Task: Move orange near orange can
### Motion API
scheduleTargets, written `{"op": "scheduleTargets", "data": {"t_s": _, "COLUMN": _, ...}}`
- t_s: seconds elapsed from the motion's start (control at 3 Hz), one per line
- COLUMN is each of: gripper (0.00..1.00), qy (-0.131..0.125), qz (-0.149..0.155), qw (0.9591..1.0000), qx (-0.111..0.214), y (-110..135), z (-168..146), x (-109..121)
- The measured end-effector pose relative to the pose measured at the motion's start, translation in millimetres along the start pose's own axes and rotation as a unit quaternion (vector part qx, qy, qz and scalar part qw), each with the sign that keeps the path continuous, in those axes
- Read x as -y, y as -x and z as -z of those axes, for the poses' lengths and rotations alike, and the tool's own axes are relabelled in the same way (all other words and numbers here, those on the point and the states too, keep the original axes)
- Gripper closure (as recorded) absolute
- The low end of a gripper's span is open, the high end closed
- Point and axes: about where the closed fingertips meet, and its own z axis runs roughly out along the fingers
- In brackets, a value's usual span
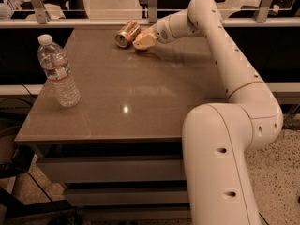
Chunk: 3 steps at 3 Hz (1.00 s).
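Gripper (142,41), grip unclear, sits beside orange can (127,33) near far edge of table (140,107).

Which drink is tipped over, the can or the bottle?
The orange can lies on its side at the far edge of the table, beside the gripper. The water bottle stands upright.

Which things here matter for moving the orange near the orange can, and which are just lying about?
For the job:
orange can, on its side at the far edge of the table
gripper, right beside the can
orange, partly hidden under the gripper

Lying about:
water bottle, upright on the left
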Motion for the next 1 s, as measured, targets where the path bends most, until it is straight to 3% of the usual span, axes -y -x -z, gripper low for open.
{"op": "scheduleTargets", "data": {"t_s": 0.67, "gripper": 0.15, "qy": 0.005, "qz": -0.007, "qw": 1.0, "qx": 0.003, "y": -2.3, "z": -2.0, "x": 1.0}}
{"op": "scheduleTargets", "data": {"t_s": 1.0, "gripper": 0.0, "qy": 0.009, "qz": -0.008, "qw": 0.9999, "qx": 0.007, "y": -0.6, "z": -0.9, "x": 0.0}}
